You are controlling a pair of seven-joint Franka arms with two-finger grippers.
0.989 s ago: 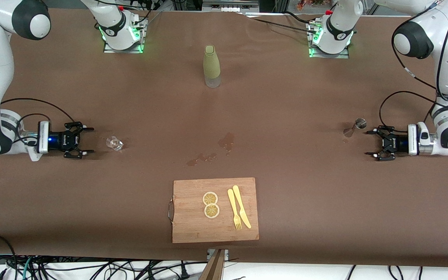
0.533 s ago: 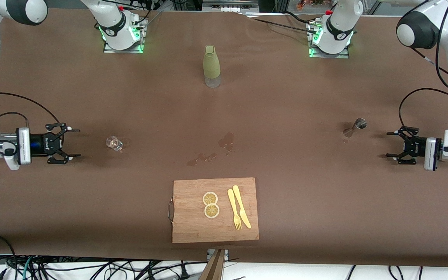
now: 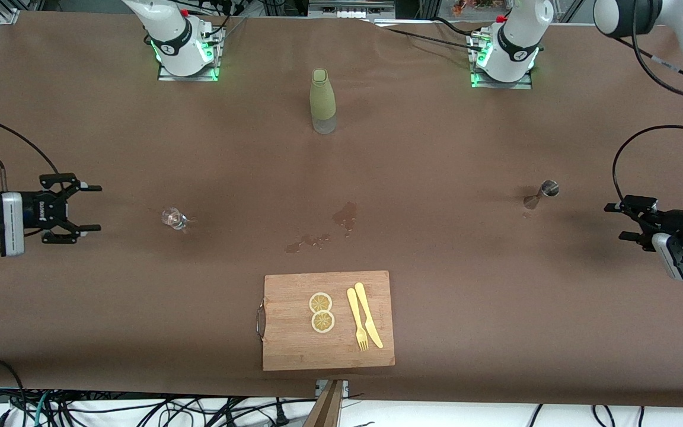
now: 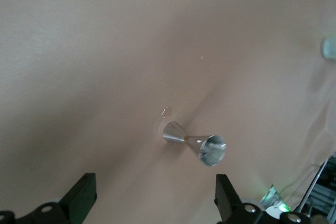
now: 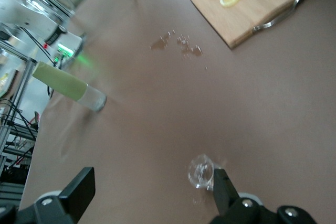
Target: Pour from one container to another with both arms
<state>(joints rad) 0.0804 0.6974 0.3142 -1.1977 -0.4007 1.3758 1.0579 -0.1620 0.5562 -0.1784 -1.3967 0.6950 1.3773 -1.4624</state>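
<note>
A small clear glass (image 3: 174, 218) stands on the brown table toward the right arm's end. My right gripper (image 3: 88, 207) hovers high, open and empty, well apart from the glass and closer to that end of the table. In the right wrist view the glass (image 5: 201, 171) sits close to one finger of the right gripper (image 5: 151, 190). A steel jigger (image 3: 542, 194) stands toward the left arm's end. My left gripper (image 3: 617, 222) is open and empty, apart from it. The left wrist view shows the jigger (image 4: 194, 142) ahead of the open left gripper (image 4: 155, 203).
A green-sleeved bottle (image 3: 322, 101) stands mid-table near the bases. A wet spill (image 3: 329, 228) marks the table's middle. Nearer the camera lies a wooden cutting board (image 3: 294, 338) with two lemon slices (image 3: 321, 312) and a yellow knife and fork (image 3: 364, 323).
Both arms have drawn back toward their own ends of the table, away from the glass and the jigger. Both grippers stayed open and empty.
</note>
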